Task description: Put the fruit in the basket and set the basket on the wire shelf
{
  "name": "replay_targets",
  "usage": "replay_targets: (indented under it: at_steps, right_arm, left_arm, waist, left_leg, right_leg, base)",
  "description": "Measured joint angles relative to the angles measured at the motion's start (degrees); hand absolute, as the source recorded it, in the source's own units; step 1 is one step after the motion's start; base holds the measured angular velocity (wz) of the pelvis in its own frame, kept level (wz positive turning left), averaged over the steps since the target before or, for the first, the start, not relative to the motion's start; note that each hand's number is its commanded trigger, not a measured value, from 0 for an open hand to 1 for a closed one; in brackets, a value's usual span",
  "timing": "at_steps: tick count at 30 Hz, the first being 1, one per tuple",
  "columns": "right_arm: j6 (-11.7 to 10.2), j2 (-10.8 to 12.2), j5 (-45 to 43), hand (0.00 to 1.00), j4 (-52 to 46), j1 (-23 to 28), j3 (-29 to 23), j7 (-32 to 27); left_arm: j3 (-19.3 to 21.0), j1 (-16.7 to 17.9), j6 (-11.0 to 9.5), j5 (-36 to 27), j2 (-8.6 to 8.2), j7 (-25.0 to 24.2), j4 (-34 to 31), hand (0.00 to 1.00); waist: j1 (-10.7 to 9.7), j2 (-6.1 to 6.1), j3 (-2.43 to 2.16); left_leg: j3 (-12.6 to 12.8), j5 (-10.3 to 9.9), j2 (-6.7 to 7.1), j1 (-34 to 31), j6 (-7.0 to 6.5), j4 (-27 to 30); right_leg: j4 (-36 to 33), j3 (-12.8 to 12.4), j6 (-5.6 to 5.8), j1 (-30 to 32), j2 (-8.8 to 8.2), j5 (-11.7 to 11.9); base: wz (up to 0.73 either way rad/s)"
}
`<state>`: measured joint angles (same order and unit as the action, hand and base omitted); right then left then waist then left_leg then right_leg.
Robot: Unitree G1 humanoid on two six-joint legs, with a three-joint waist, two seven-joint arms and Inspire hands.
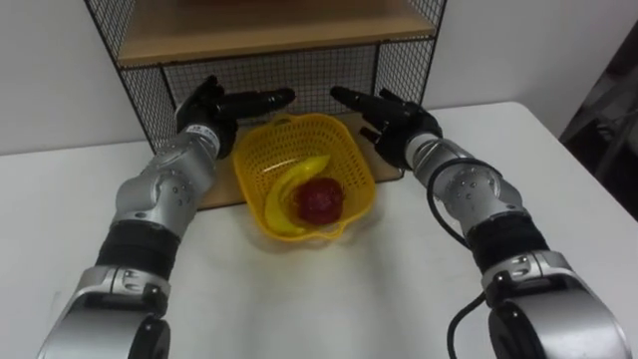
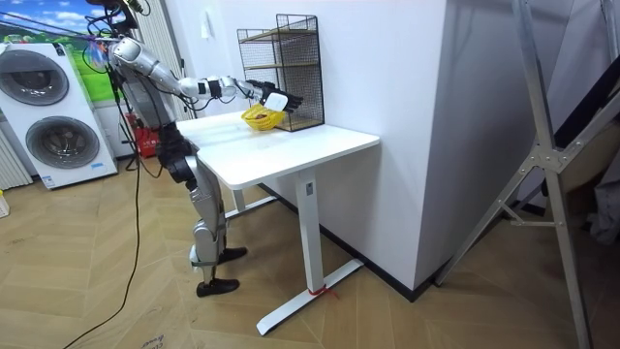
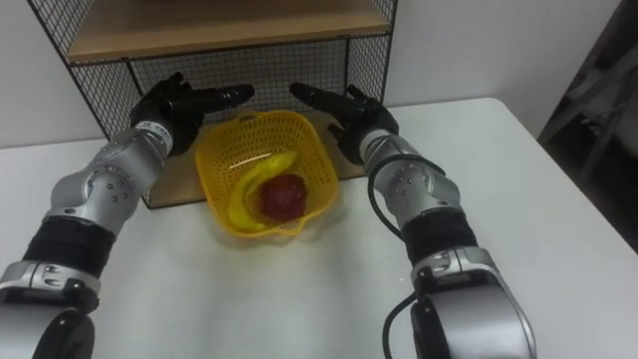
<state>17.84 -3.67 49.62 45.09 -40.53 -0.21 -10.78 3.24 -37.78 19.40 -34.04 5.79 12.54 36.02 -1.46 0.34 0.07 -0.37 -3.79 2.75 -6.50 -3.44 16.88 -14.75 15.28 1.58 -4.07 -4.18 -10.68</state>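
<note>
Yellow plastic lattice, moulded into a squarish bowl with a wavy rim: that is the one basket (image 1: 255, 172) I can see on my feed. It sits at the front of the wire shelf (image 1: 299, 72), resting on the shelf's wooden base board (image 3: 177, 187), with its near side hanging over onto the smooth white table (image 1: 329, 289).

Two pieces of fruit lie inside it. One curved yellow banana (image 1: 289, 184) follows the left wall, and one round, dark red fruit (image 1: 321, 199) with a dull skin sits touching it on the right. I cannot tell what kind the red one is.

The shelf is black wire mesh on the back and sides, with a pale flat wooden board (image 1: 269, 30) above the basket.

Both black hands flank the basket's far rim. The left hand (image 1: 214, 110) has its fingers stretched out toward the right, released and grasping nothing. The right hand (image 1: 394, 120) mirrors it, fingers straight and pointing left, also empty. I cannot tell whether any fingertip touches the rim.

From the room camera I see the robot standing at the table's long side, both arms reached forward to the shelf, with two washing machines (image 2: 60, 143) behind it.
</note>
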Motion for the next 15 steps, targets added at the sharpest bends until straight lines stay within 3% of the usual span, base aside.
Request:
replay_targets:
  at_steps: [8, 15]
  right_arm:
    - [0.51, -0.37, -0.85, 0.00, 1.22, 0.01, -1.18, 4.25]
    - [1.13, -1.45, -2.98, 0.00, -2.76, 2.97, -0.99, 6.87]
  left_arm:
    - [0.06, 0.01, 0.72, 3.77, 0.26, -2.22, 0.00, 0.00]
    - [0.23, 0.60, 1.65, 7.23, 1.14, -3.55, -1.80, 0.00]
  waist:
    - [0.01, 0.55, -0.17]
    - [0.45, 1.29, -0.84]
  left_leg:
    - [0.10, 0.04, -0.01, 0.00, 0.07, -0.20]
    - [-0.17, 0.14, -0.02, -0.75, 0.21, -0.33]
  right_leg:
    - [-0.12, -0.09, -0.19, 0.29, -0.06, -0.50]
    - [-0.07, -0.08, 0.12, 1.09, -0.03, -0.20]
  base:
    - [0.00]
    - [0.01]
